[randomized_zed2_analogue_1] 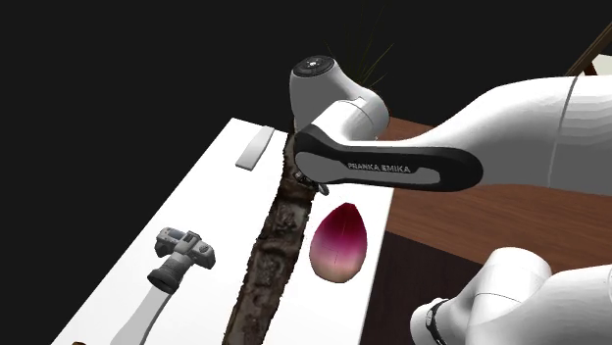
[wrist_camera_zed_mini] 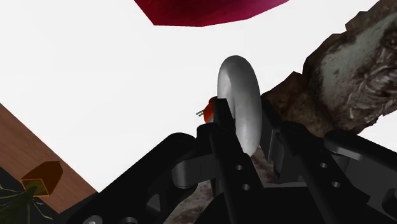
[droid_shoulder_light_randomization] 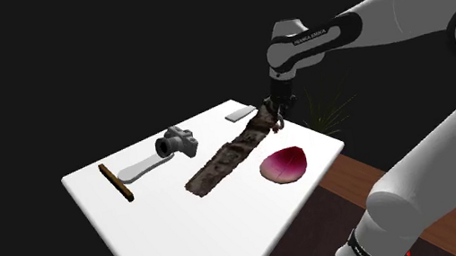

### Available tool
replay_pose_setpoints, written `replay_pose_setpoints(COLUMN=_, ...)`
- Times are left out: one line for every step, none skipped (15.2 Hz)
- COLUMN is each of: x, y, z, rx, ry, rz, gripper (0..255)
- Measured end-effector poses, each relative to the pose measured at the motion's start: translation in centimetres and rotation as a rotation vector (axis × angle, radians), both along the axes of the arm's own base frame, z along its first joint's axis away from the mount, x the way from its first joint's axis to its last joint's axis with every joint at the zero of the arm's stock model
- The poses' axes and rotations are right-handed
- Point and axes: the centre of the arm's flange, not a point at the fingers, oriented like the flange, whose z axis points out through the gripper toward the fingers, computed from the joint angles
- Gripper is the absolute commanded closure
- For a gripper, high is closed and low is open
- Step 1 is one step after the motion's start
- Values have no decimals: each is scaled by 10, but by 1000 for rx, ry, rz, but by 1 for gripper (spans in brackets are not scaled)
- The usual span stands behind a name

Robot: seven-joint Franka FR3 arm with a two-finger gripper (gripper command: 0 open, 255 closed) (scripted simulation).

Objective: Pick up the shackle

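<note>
both black gripper fingers clasp the grey curved metal shackle beside the brown bark strip near the white table's corner; raise vertically, grip constant.

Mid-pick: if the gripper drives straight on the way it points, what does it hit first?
The gripper is shut on the grey shackle; beyond it, probably the white table top, right beside the bark-like strip. Depth is unclear.
</note>
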Motion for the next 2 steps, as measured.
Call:
replay_pose_setpoints(x=0, y=0, z=5, rx=0, ry=0, rz=0, gripper=255)
replay_pose_setpoints(x=0, y=-1, z=8, rx=0, ry=0, rz=0, gripper=255)
